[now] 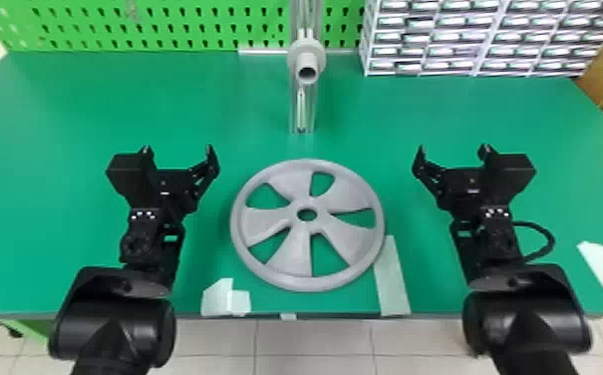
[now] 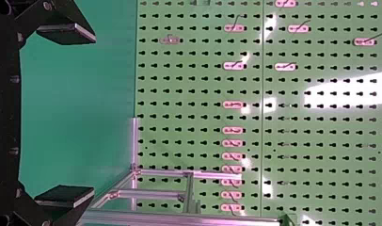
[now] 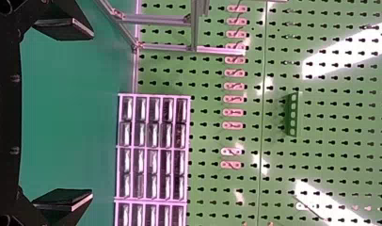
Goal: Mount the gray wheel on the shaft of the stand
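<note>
The gray wheel [image 1: 292, 259] lies flat on the green surface [image 1: 66, 109], between the left claw [image 1: 177, 148] and right claw [image 1: 453, 147], both spread and empty. Mounting seems not yet begun; next, both likely must grip opposite rims before lifting toward the shaft [image 1: 307, 70].

The black left arm [image 1: 115, 319] and black right arm [image 1: 527, 319] each have a glossy, rounded housing with a curved, dark gray cover above it. Farther along come narrow, angular black brackets marked by small white dots [image 1: 144, 214], and a blocky, matte black box [image 1: 128, 174]. A thick black cable [image 1: 546, 242] loops out beside the right arm's wrist. The jaws are jointed black linkages; in the wrist views, their wedge-shaped black pads [image 2: 62, 195] have paler edges, and small round screws [image 2: 48, 5] dot the dark metal-like parts.
</note>
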You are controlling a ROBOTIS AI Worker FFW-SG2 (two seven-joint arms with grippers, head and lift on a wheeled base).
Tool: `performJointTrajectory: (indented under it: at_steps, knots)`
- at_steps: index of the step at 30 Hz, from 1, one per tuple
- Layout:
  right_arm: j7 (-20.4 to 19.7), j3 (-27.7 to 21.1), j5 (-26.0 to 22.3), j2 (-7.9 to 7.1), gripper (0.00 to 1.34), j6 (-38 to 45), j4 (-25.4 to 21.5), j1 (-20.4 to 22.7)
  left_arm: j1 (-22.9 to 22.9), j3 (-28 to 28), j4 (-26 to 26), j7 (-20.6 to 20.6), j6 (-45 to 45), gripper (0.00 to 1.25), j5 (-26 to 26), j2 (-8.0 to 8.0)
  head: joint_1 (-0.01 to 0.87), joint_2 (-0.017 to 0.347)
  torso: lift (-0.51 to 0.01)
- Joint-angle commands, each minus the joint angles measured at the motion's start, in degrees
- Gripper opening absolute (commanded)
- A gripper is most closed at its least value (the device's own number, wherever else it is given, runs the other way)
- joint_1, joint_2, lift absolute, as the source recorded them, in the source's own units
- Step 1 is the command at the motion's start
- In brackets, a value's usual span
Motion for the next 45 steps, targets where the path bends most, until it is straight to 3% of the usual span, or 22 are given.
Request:
performJointTrajectory:
  at_steps: [1, 26, 37, 45]
  knots:
    - [0.0, 0.07, -0.03, -0.01, 1.22, 0.03, 0.01, 0.33, -0.05, -0.13, -0.09, 0.0, 0.0, 1.1, 0.01, 0.0, 0.865, 0.052, -0.101]
    - [0.0, 0.33, -1.26, 0.16, 1.22, 3.46, -1.66, 0.16, 0.04, -0.57, -0.44, 0.96, 0.0, 1.1, 0.27, 0.0, 0.865, 0.052, -0.101]
    - [0.0, 0.16, -3.54, 0.16, 1.22, 37.12, -17.04, -1.16, -0.13, -0.57, -0.62, 1.49, 0.17, 1.1, 0.27, 0.0, 0.865, 0.052, -0.101]
    - [-0.09, 3.14, -4.25, -0.98, 1.22, 56.98, -23.55, -5.38, -0.22, -0.57, -0.62, 1.49, 0.43, 1.1, 0.27, 0.0, 0.865, 0.052, -0.101]
